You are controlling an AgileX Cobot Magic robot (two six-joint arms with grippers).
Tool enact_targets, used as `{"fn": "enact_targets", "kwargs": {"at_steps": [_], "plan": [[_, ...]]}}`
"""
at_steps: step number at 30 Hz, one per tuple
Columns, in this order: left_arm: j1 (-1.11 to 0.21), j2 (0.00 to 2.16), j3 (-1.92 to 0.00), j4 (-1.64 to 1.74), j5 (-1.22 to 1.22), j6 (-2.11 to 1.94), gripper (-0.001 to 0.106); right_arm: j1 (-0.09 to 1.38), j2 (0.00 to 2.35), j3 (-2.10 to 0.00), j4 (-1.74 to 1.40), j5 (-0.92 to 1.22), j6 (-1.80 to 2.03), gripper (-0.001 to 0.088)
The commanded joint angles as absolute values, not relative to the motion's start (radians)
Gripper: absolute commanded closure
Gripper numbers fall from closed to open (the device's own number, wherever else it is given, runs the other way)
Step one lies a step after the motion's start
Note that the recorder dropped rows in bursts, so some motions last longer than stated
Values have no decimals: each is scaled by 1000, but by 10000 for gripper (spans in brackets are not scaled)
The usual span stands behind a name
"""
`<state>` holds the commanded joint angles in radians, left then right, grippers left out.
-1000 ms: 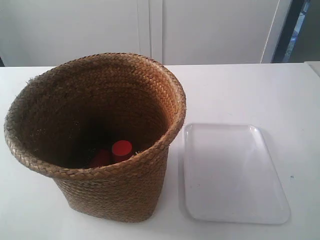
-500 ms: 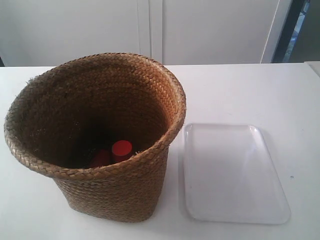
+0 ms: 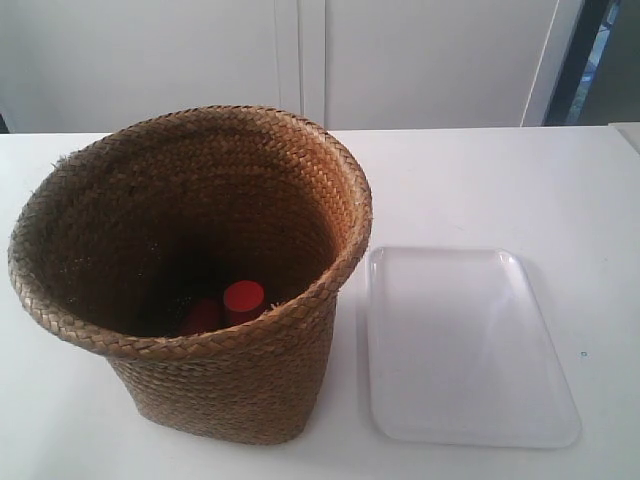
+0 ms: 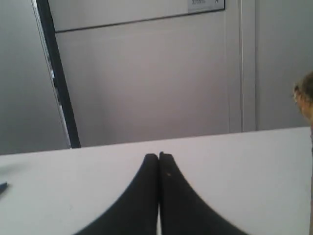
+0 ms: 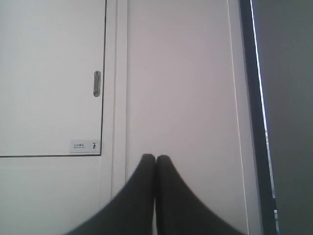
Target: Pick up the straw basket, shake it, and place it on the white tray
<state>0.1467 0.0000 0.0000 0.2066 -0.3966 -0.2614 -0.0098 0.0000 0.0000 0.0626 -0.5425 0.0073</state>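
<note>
Two task items stand on one white table point(image 3: 470, 180), listed left to right as seen from the exterior view.

1. Straw basket point(image 3: 220, 385): upright on the table at the view's left. Braided golden-brown straw, wide rolled rim, sides narrowing toward the base, dark inside. No maker's tag or writing shows on it.
2. Red pieces point(image 3: 243, 297): two, lying at the bottom of the basket and touching each other. One shows a flat round top; the other sits in shadow, so its shape is unclear.
3. White tray point(image 3: 465, 345): flat on the table just beside the basket, on the view's right. Glossy, rounded corners, low rim. The basket's rim comes close to its far left corner; whether the two touch cannot be told. No print on it.
4. Cupboard doors point(image 3: 300, 60): white panels behind the table.

Pincers, from the wrist views:

5. Left pincer point(image 4: 158, 156): clenched, its black tips pressed together and gripping no object, low over the table. A sliver of the basket shows at the frame's edge, well apart from the tips. A small label point(image 4: 205, 4) on the wall panel beyond is too blurred to read.
6. Right pincer point(image 5: 155, 157): clenched likewise, tips together, facing a white door with a metal latch point(image 5: 97, 83). A sticker point(image 5: 84, 146) below the latch carries small text and a figure symbol; the text is illegible.
</note>
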Motion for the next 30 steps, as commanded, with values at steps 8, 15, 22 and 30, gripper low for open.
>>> {"fn": "enact_targets", "kwargs": {"at_steps": [8, 15, 22, 30], "plan": [[147, 0, 0, 176, -600, -554, 1053, -10, 0, 0, 68, -742, 166, 868], [147, 0, 0, 143, -592, -542, 1053, -10, 0, 0, 160, -1015, 159, 868], [147, 0, -21, 137, -596, -545, 1053, -10, 0, 0, 211, -1047, 261, 868], [147, 0, -49, 136, -499, -545, 1053, -10, 0, 0, 237, -914, 546, 868]]}}
